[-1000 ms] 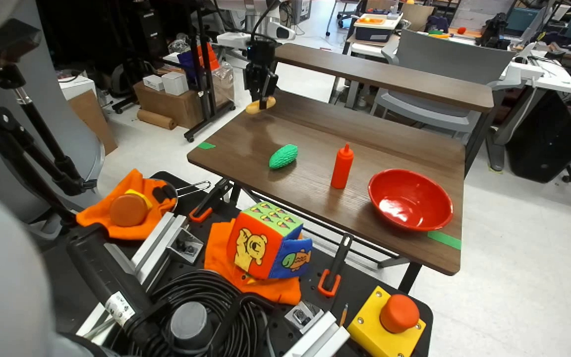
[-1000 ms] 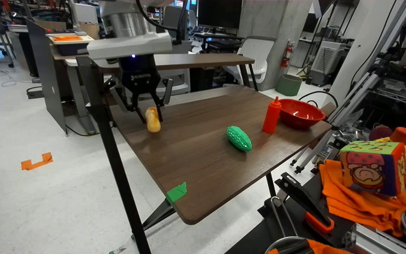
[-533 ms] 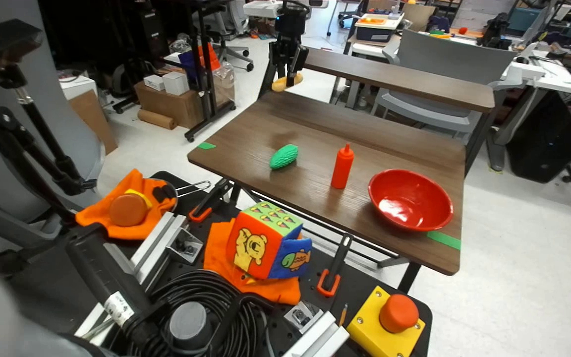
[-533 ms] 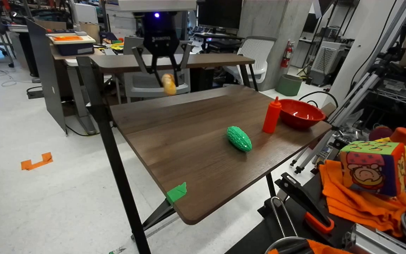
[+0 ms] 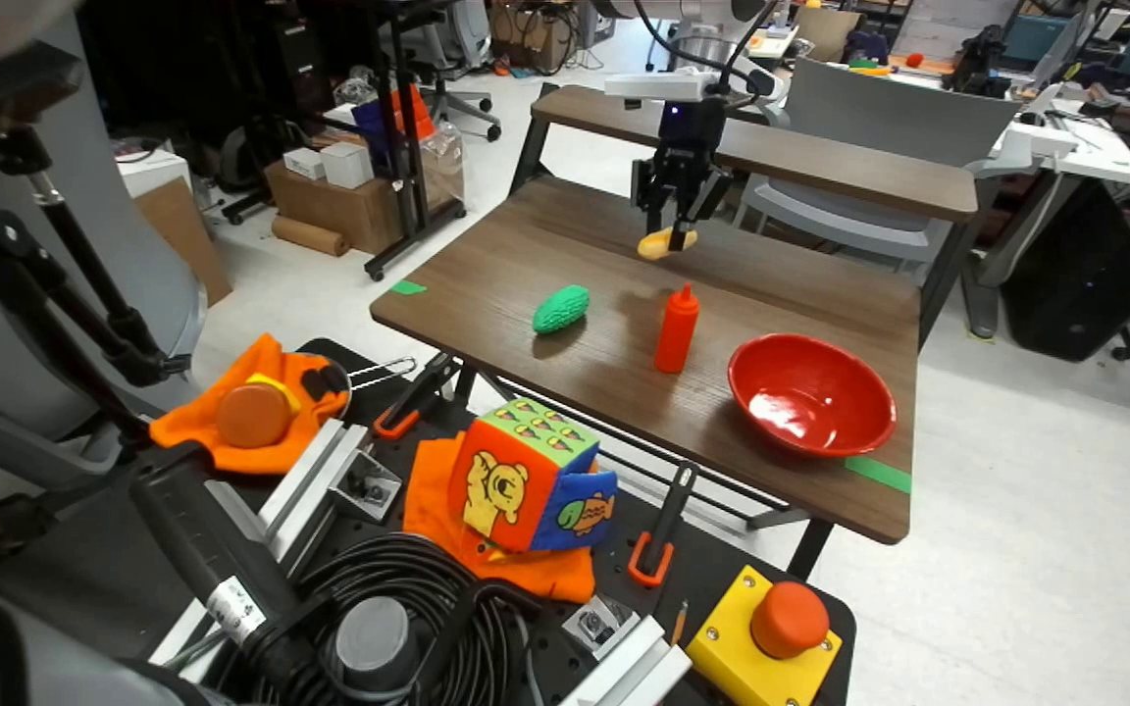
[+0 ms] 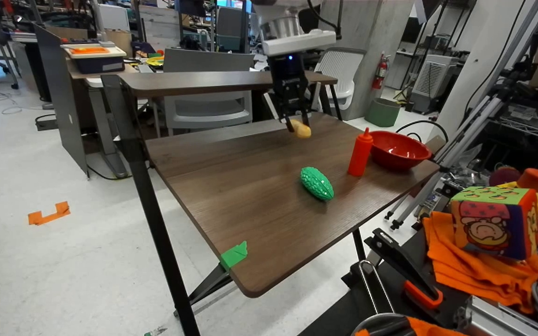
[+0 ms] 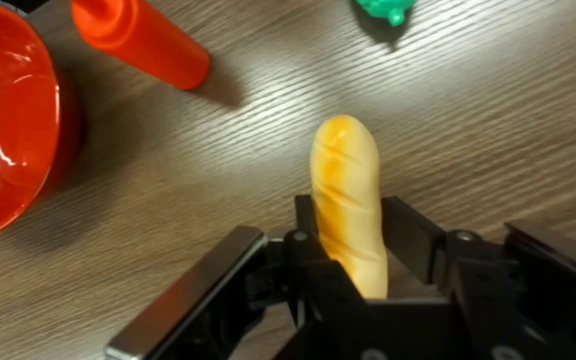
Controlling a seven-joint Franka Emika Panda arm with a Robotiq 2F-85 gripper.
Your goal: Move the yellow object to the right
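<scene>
The yellow object, an elongated bread-like piece, shows in both exterior views (image 5: 656, 245) (image 6: 302, 131) and in the wrist view (image 7: 345, 175). My gripper (image 7: 349, 212) is shut on it, with one finger pad against each side. The gripper also shows in both exterior views (image 5: 668, 233) (image 6: 298, 123). It holds the piece in the air above the brown table (image 5: 487, 265), behind the orange-red bottle (image 5: 677, 330). The near end of the piece is partly hidden by the gripper in the wrist view.
A green lump (image 5: 562, 310) lies on the table, left of the bottle in an exterior view. A red bowl (image 5: 812, 395) stands beyond the bottle; both also show in the wrist view (image 7: 13, 120). A raised shelf (image 5: 771, 152) runs along the table's back.
My gripper has carried the yellow object to the right in both exterior views. It first rose, then came lower again. The bottle, bowl and green lump have not moved.
</scene>
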